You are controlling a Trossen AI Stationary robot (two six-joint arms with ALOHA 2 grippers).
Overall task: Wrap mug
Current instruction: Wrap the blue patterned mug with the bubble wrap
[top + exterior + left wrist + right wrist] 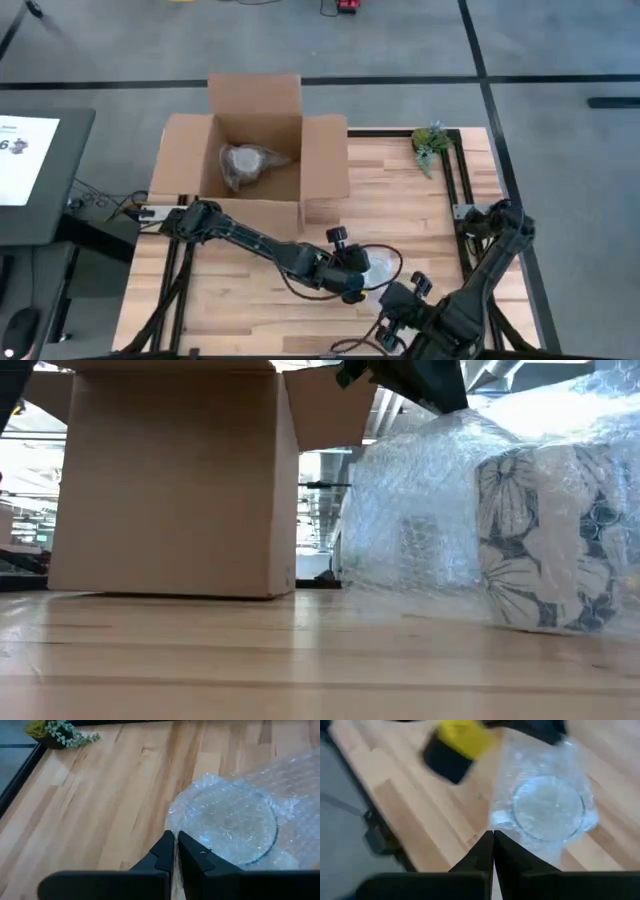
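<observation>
The mug (545, 540) stands on the worktop (400, 215) near its front edge, already under bubble wrap (235, 815). Both claws hang above it, left claw (175, 852) and right claw (493, 847) each pressed together, seemingly pinching wrap edges. Wrapping looks mid-way; next, the loose film needs folding snugly round the mug.

One box (255, 130), one mug (545, 540), one plant (432, 142), one wrapped bundle
</observation>
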